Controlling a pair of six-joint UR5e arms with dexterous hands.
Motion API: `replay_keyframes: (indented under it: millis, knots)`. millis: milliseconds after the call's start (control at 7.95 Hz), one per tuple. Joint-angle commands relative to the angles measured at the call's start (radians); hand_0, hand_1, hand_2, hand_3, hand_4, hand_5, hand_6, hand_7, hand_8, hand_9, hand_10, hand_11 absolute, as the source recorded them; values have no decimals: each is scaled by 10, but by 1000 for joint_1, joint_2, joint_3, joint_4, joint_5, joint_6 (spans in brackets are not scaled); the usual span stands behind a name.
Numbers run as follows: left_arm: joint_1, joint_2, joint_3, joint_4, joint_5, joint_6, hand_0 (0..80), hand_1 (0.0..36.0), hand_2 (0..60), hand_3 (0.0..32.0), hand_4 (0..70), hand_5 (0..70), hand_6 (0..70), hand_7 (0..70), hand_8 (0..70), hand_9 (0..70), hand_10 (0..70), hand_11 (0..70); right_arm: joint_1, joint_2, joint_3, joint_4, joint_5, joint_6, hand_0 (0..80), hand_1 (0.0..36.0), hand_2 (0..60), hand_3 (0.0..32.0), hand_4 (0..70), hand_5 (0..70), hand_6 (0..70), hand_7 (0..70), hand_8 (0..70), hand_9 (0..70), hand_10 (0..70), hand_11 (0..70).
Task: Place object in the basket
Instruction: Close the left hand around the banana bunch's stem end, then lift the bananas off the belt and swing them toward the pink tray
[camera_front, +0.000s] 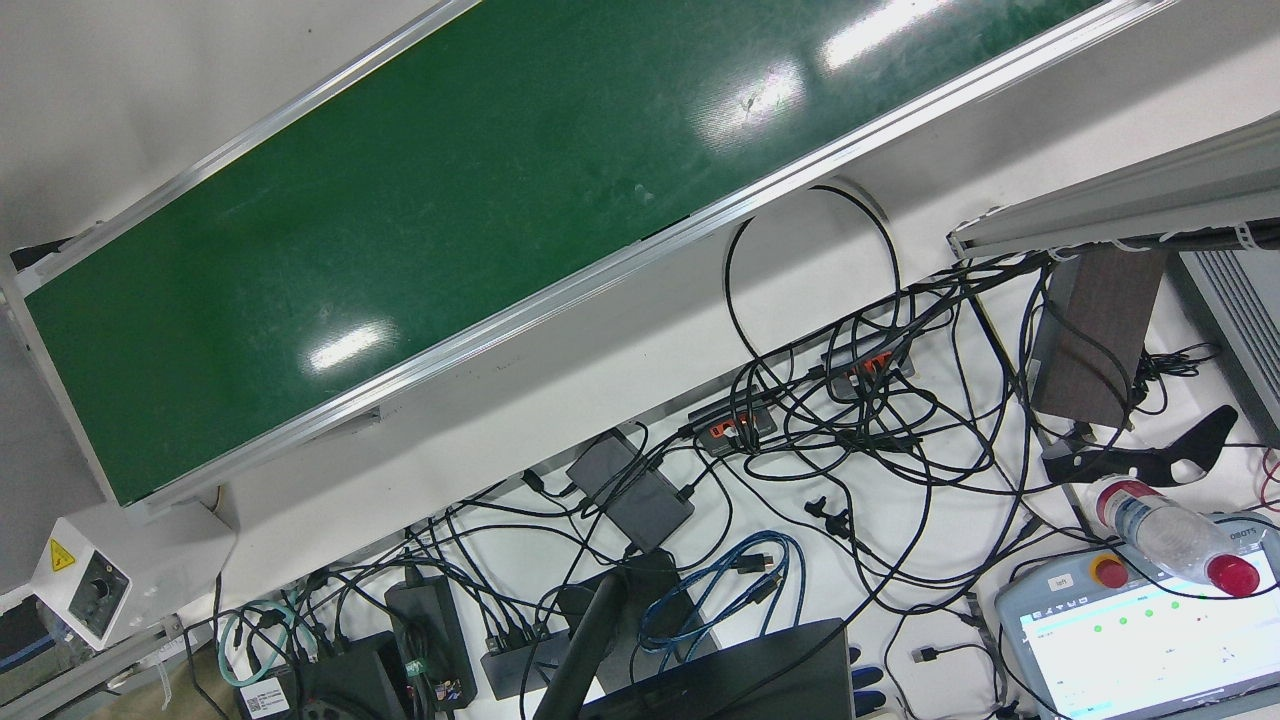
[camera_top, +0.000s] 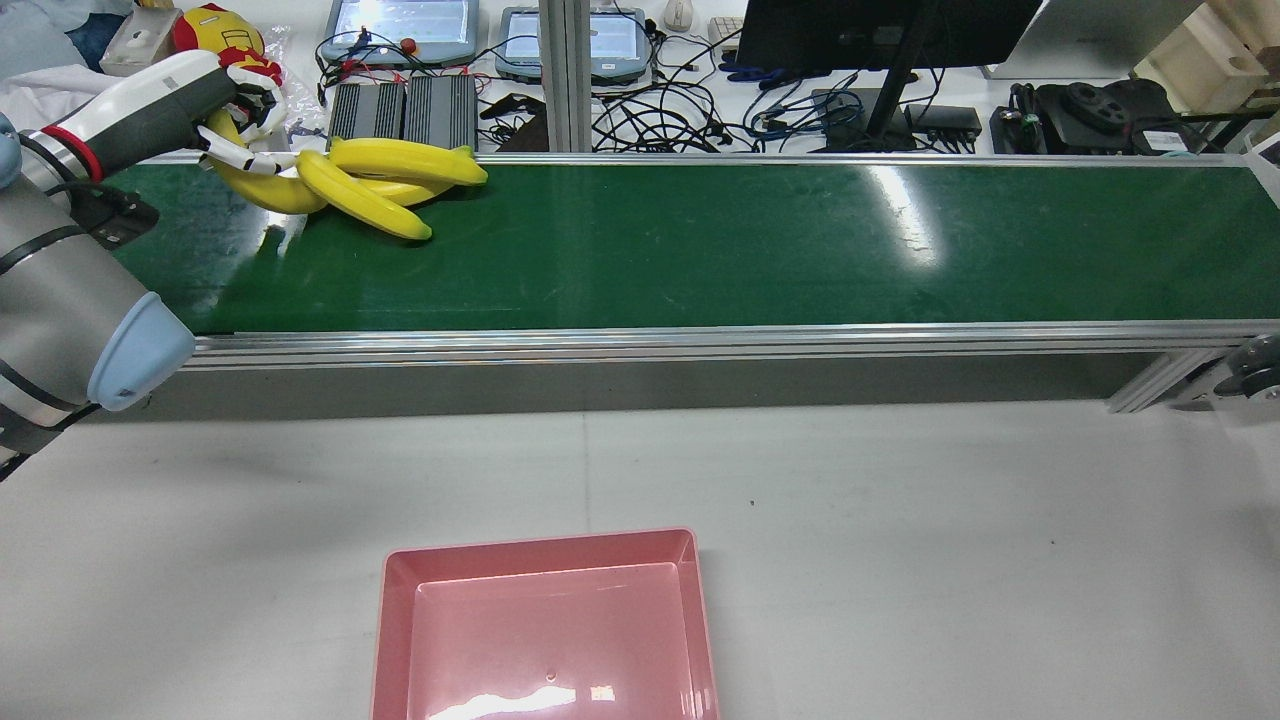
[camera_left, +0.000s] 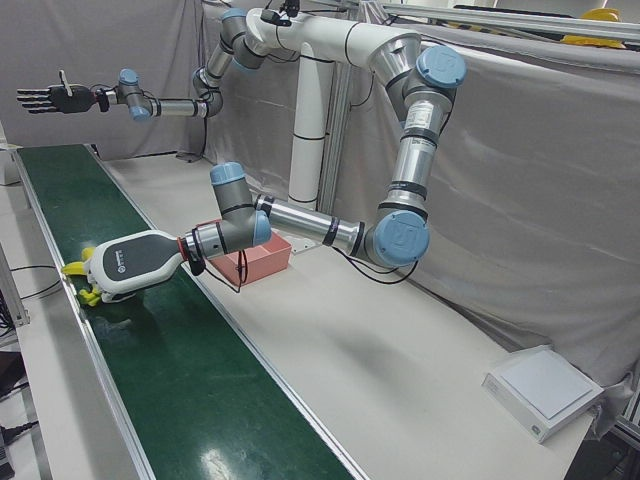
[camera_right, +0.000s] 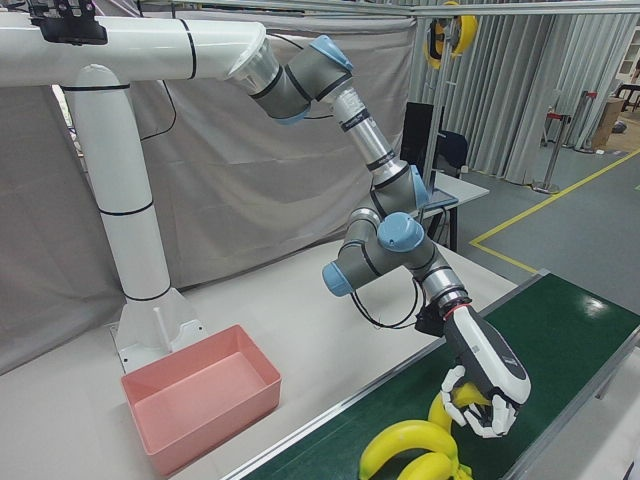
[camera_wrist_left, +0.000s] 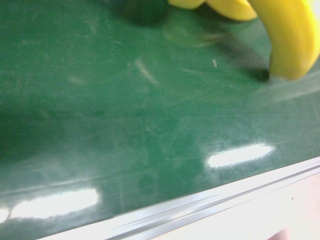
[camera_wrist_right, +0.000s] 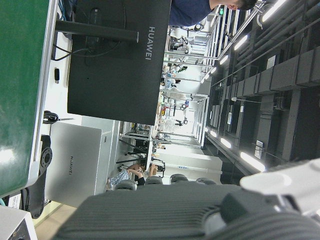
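A bunch of yellow bananas (camera_top: 390, 175) is held just above the green conveyor belt (camera_top: 700, 250) near its far left end. My left hand (camera_top: 235, 125) reaches over the belt and its fingers (camera_top: 250, 158) curl around the stem end of the bunch. The right-front view shows the same hand (camera_right: 485, 375) closed on a banana (camera_right: 410, 450). The bananas also show in the left hand view (camera_wrist_left: 290, 40). The pink basket (camera_top: 540, 541) stands empty on the white table, near the front edge. My right hand (camera_left: 45, 98) is raised high above the far end of the belt, fingers spread, holding nothing.
Aluminium rails (camera_top: 700, 340) edge the belt. Behind it lie monitors, teach pendants and tangled cables (camera_top: 650, 110). The left arm's elbow (camera_top: 70, 300) hangs over the table's left side. A white box (camera_left: 545, 390) sits at the table's corner.
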Motion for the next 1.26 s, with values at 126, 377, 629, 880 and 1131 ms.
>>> replay_keyframes:
  millis: [126, 377, 629, 880, 1131]
  knots:
    - [-71, 6, -198, 81, 26, -3, 477, 275, 600, 0, 525, 700, 700, 700, 700, 700, 645, 700, 0, 2, 0, 0, 0, 0, 0, 0, 0, 0, 0, 0, 0, 0, 0, 0, 0, 0]
    - [-117, 24, -273, 129, 110, -9, 462, 245, 600, 0, 485, 700, 700, 700, 700, 700, 626, 700, 0, 0, 0, 0, 0, 0, 0, 0, 0, 0, 0, 0, 0, 0, 0, 0, 0, 0]
    - [-179, 59, -367, 152, 208, -171, 468, 240, 600, 0, 501, 700, 700, 700, 700, 700, 627, 700, -1, 0, 0, 0, 0, 0, 0, 0, 0, 0, 0, 0, 0, 0, 0, 0, 0, 0]
    - [-187, 122, -505, 198, 311, -289, 488, 268, 600, 0, 540, 700, 700, 700, 700, 700, 636, 700, 0, 0, 0, 0, 0, 0, 0, 0, 0, 0, 0, 0, 0, 0, 0, 0, 0, 0]
    - [-182, 214, -637, 203, 330, -438, 509, 293, 600, 0, 557, 700, 700, 700, 700, 700, 627, 700, 0, 0, 0, 0, 0, 0, 0, 0, 0, 0, 0, 0, 0, 0, 0, 0, 0, 0]
